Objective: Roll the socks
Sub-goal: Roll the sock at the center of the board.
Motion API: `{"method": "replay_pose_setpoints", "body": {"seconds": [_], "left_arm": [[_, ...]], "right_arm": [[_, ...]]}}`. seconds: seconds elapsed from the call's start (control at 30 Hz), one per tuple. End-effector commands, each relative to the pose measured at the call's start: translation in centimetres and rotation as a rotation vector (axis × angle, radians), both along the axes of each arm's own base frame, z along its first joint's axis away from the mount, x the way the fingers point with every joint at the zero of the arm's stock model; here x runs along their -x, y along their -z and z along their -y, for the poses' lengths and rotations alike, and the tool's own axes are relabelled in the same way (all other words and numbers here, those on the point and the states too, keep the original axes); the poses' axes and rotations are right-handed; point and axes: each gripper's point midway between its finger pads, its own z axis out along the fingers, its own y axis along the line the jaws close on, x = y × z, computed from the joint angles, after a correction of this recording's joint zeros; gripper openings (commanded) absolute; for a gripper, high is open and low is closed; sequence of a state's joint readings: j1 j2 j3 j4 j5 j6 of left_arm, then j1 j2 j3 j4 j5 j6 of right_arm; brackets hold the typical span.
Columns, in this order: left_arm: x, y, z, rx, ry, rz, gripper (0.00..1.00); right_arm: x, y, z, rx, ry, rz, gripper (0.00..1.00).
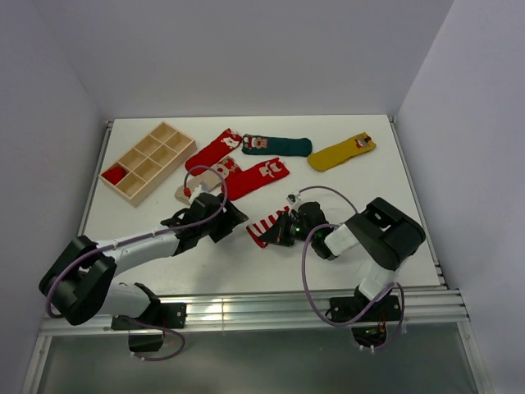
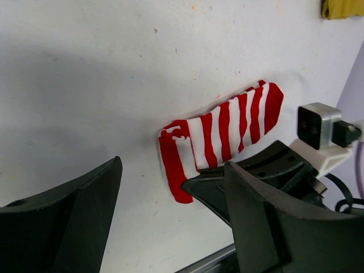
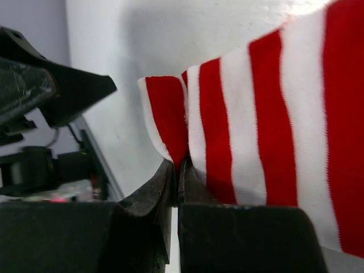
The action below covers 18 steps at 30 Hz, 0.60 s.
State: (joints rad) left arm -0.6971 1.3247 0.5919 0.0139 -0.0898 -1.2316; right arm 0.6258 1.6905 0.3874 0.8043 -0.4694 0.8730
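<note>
- Fingers (image 3: pixel 149 200) of the right gripper (image 1: pixel 285 229) are clenched on a red fold at the edge of the red-and-white striped sock (image 1: pixel 264 227), with the fabric nipped between the two tips.
- That sock lies on the table (image 1: pixel 205 271) near the middle of the near edge. Most of it is flat, and only the pinched fold is raised.
- Just to its left, the left gripper (image 1: pixel 232 215) hovers with its fingers spread wide and nothing between them.
- Toward the far edge lie two red socks (image 1: pixel 258 175), a dark green sock (image 1: pixel 279 146) and a mustard yellow sock (image 1: pixel 340 153), all flat and unrolled. A beige sock (image 1: pixel 185 191) peeks out beside the left arm.
- A wooden compartment tray (image 1: pixel 119 190) sits at the far-left corner.
- The step in hand looks like the start of the first roll, with one end gripped and no turn made yet.
- Next, the pinched end probably has to be curled over onto the sock's own length. The free left gripper would have to press or steady the fabric so it does not drag across the table.
- Soft knit may slip from so narrow a pinch.
</note>
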Motion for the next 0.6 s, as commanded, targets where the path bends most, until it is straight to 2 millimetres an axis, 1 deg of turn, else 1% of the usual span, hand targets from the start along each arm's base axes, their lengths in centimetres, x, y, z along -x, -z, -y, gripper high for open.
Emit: {"method": "replay_pose_setpoints", "body": {"seconds": [0.0,0.17,0.2,0.27,0.43,0.57], "left_arm": [[0.0,-0.5,2.0,0.092,0.020,0.004,0.77],[0.6,0.5,3.5,0.099,0.062,-0.036,0.75],[0.7,1.0,3.6,0.090,0.065,-0.047,0.75],[0.8,1.1,3.9,0.086,0.073,-0.050,0.74],[1.0,1.9,4.1,0.064,0.080,-0.072,0.71],[1.1,2.6,4.3,0.055,0.083,-0.089,0.68]], "right_arm": [[0.5,-0.5,-0.2,-0.107,0.036,-0.099,0.00],[1.2,0.9,0.8,-0.081,0.090,-0.176,0.00],[1.3,1.1,1.0,-0.075,0.101,-0.184,0.00],[1.5,1.8,1.4,-0.048,0.116,-0.211,0.00],[1.6,2.9,2.0,-0.025,0.147,-0.257,0.00],[1.7,3.3,2.2,-0.022,0.159,-0.277,0.00]]}}
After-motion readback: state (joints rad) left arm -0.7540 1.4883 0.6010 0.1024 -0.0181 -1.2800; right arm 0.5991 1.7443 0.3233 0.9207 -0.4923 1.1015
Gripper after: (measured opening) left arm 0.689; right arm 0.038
